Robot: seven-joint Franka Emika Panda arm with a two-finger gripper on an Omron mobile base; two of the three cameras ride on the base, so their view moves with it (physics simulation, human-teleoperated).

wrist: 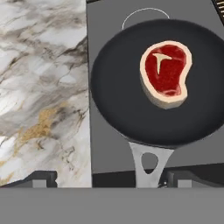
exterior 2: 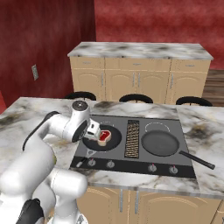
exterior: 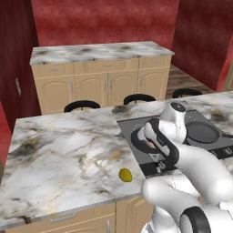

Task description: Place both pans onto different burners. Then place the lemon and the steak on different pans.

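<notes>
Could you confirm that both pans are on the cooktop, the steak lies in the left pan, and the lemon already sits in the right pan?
Not quite. The lemon is not in the right pan; the left base view shows it lying on the marble counter left of the cooktop. The rest holds: the right base view shows both pans on the cooktop, with the steak in the left pan.

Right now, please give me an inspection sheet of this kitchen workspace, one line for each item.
Surface: marble counter with a dark grey cooktop set in it.
Job's things: steak lies in the left pan; right pan on another burner, empty; lemon on the counter near its front edge.
Clutter: nothing seen.
Gripper: gripper open, above the left pan, holding nothing.
Cables: nothing seen.
Surroundings: wooden cabinets, red walls, black stools behind the counter.
</notes>
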